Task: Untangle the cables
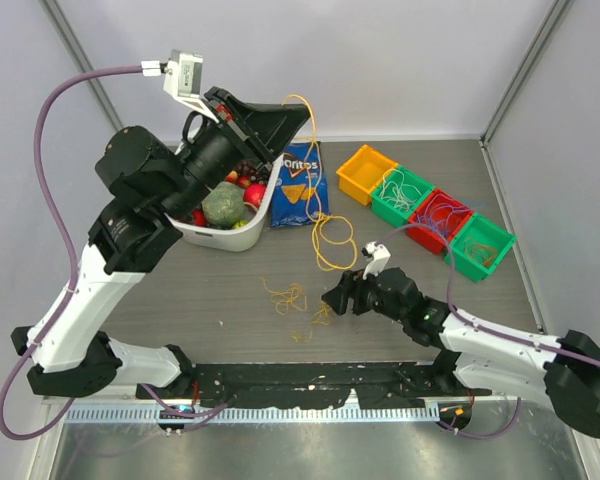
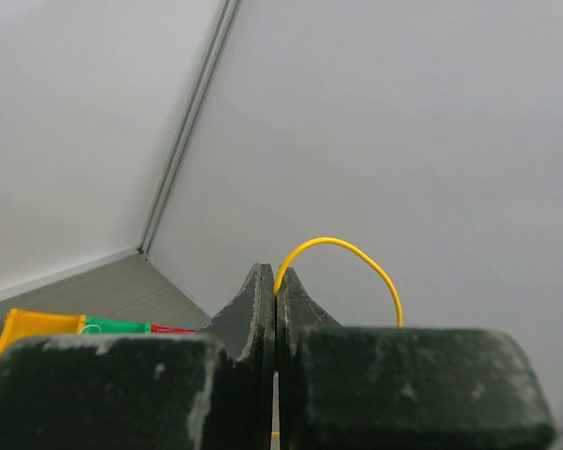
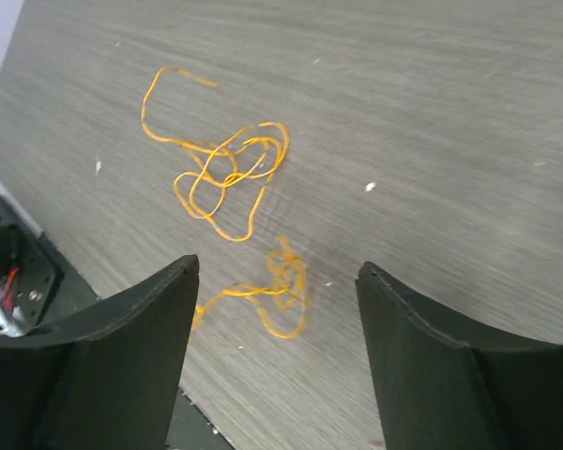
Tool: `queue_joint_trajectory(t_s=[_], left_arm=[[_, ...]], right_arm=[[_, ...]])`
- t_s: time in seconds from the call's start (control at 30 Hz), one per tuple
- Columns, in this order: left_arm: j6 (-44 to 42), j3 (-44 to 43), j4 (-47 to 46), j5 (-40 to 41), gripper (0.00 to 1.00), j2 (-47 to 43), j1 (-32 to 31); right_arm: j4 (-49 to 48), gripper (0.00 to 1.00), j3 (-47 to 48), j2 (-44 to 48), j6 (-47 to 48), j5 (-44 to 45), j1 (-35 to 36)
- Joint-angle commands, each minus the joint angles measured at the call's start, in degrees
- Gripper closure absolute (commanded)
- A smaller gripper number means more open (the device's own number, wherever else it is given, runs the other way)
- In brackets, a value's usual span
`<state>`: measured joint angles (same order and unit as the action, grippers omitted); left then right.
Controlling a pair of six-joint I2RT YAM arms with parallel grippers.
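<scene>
The table [image 1: 180,300] is mostly bare in the middle, so that's the spot to work in. The left hand [image 2: 274,281] is way up high, pinched tight on the yellow cable [image 1: 332,240]. That cable hangs down past the chip bag [image 1: 300,185] into loose loops on the table.

The right hand [image 3: 277,270] is low, fingers spread wide and holding nothing. It sits right over two orange bits, a loose tangle [image 3: 230,178] and a tiny knot [image 3: 281,286].

I'd grab a single strand at the knot's edge rather than the whole clump, then tease it out slowly.

For room, the knot sits near the front edge, so I'd drag it inward. The basket [image 1: 230,238] crowds the back left and the bins [image 1: 350,188] line the back right.
</scene>
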<state>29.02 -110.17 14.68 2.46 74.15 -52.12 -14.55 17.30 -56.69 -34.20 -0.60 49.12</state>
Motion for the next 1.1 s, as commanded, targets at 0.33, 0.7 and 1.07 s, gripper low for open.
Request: queue_joint_trajectory(t_s=[0.33,0.7,1.07], left_arm=[[-0.80,9.70,0.70,-0.17,1.00,-4.36,-0.18],[1.04,15.42,-1.23,-2.20,1.00,-6.91,0.00],[1.57,16.48,-2.02,-5.88,1.00,-8.23,-0.09]], right_arm=[[37.38,0.14,29.95,18.63,13.26,16.68,0.18],[33.28,0.14,47.21,6.34,24.88,-11.42,0.10],[20.27,0.24,45.45,0.18,22.51,-10.40,0.10]])
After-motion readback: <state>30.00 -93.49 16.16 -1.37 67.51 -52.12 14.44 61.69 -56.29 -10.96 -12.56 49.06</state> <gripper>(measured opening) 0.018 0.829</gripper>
